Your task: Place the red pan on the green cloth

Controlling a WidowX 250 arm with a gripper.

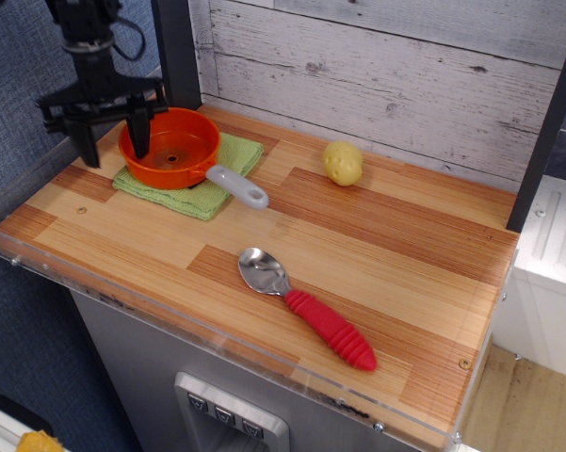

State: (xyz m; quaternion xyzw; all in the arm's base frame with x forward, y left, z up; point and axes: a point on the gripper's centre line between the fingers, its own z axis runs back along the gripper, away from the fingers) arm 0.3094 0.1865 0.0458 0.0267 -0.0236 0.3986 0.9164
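Note:
The red pan [172, 151] stands upright on the green cloth [204, 195] at the back left of the wooden table. Its light grey handle [238, 186] points to the front right, out past the cloth's edge. My gripper [113, 141] hangs at the pan's left rim with its fingers spread wide. One finger [85, 143] is outside the pan on the left. The other finger [141, 134] is over the pan's left inner side. It holds nothing.
A yellow toy potato [343, 162] lies near the back wall. A steel spoon with a red handle [330, 330] lies at the front middle. A dark post [176, 52] stands just behind the pan. A clear acrylic lip [169, 315] runs along the table's front edge.

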